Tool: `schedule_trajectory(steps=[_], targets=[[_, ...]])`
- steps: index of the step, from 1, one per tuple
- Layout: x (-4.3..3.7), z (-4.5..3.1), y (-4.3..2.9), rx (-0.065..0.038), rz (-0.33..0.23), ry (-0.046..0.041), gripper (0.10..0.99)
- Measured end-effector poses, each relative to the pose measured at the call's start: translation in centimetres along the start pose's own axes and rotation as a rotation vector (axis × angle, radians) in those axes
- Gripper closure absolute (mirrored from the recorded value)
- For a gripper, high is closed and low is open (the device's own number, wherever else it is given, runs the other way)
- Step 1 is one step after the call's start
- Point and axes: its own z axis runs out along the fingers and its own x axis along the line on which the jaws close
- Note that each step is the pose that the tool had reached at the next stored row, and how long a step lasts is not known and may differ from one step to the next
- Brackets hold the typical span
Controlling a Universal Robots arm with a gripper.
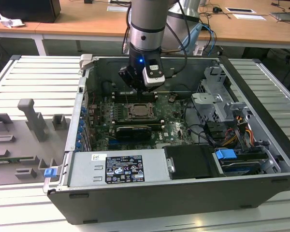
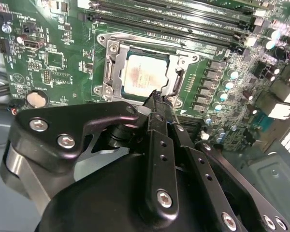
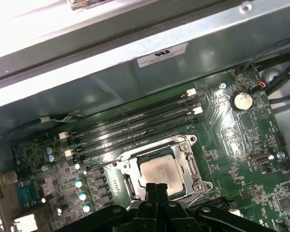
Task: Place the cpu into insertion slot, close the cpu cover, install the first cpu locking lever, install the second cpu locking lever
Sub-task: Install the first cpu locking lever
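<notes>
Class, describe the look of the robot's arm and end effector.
The arm is a silver-grey cylinder with a dark joint carrying a small blue light; black cables run beside it. The end effector is black, with angular link plates and silver screw heads.

The cpu [image 2: 142,75] is a small square chip with a pale silver top. It's sitting flat and square in the insertion slot [image 2: 176,81], the black socket on the green board right next to the long memory slots. The cpu cover [image 2: 113,72], a thin silvery frame, looks folded down flat over the socket, and the chip's top shows through its big square window in both wrist views.
</notes>
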Motion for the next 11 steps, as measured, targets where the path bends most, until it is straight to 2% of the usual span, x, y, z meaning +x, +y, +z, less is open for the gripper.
schedule_trajectory(steps=[11], targets=[[0.00,0.00,0.00,0.005,-0.120,0.0062,0.980]])
